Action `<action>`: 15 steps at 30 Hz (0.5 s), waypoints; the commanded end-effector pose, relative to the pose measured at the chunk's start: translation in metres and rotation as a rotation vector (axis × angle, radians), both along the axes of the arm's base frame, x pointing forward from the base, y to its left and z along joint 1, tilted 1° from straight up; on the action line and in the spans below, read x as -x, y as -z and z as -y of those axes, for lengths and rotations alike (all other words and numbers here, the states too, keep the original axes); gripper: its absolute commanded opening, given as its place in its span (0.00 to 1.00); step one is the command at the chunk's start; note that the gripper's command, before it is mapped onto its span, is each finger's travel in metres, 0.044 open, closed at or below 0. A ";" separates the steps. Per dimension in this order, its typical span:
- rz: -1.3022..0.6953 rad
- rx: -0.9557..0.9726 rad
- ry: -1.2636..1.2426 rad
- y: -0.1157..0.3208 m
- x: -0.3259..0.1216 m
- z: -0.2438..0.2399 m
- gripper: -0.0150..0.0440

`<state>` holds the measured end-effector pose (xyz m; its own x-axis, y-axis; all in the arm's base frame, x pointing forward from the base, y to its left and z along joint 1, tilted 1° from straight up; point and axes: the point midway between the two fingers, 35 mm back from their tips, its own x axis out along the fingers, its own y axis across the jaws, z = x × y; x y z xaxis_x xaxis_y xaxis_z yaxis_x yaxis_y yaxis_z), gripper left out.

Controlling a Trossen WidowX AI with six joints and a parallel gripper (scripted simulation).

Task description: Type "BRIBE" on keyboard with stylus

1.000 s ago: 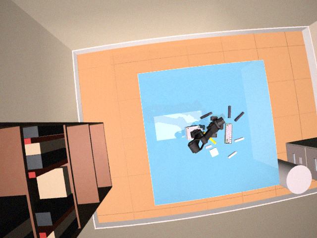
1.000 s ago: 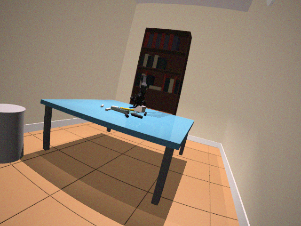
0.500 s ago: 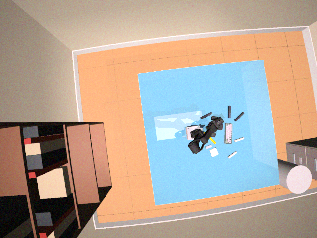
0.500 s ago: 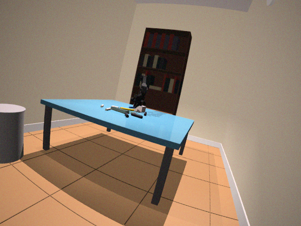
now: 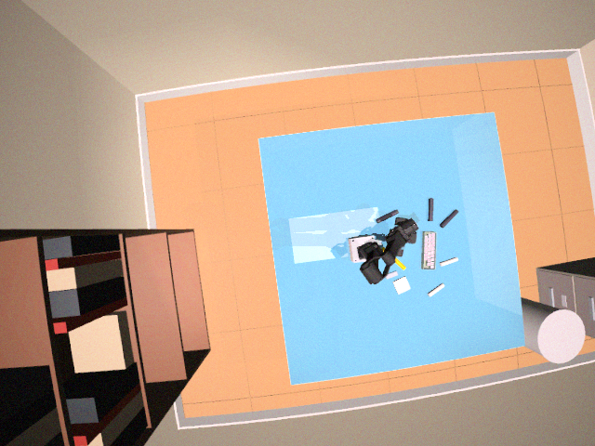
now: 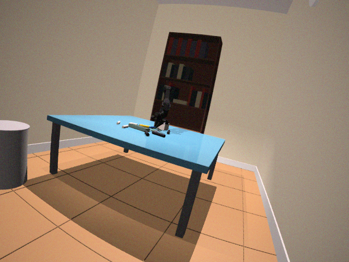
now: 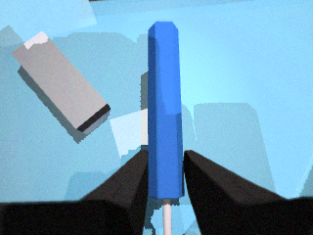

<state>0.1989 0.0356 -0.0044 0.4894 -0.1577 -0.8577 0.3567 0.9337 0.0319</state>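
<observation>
My gripper (image 7: pixel 165 159) is shut on the blue stylus (image 7: pixel 164 93). The stylus's thick blue body points up the wrist view, and its thin pale tip runs down between the fingers. In the top view the arm covers the gripper and stylus. In the exterior view a bit of blue shows low by the arm, above the desk (image 5: pixel 346 326) (image 6: pixel 180 149). The keyboard (image 5: pixel 429 250) (image 6: pixel 138 127), pale with pinkish keys, lies to the right of the arm in the top view, apart from it. It is not visible in the wrist view.
A grey block (image 7: pixel 61 83) with a black end lies left of the stylus. Dark bars (image 5: pixel 387 216) (image 5: pixel 430 209) (image 5: pixel 449 218) lie around the keyboard's upper end. A yellow object (image 5: pixel 400 264) (image 6: pixel 144 125), a white square (image 5: pixel 402 284) and white bars (image 5: pixel 448 261) (image 5: pixel 436 289) lie nearby.
</observation>
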 end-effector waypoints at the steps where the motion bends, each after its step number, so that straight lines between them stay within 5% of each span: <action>1: -0.003 0.003 0.007 0.007 0.002 0.001 0.25; 15: -0.004 0.003 0.007 0.020 0.004 0.002 0.25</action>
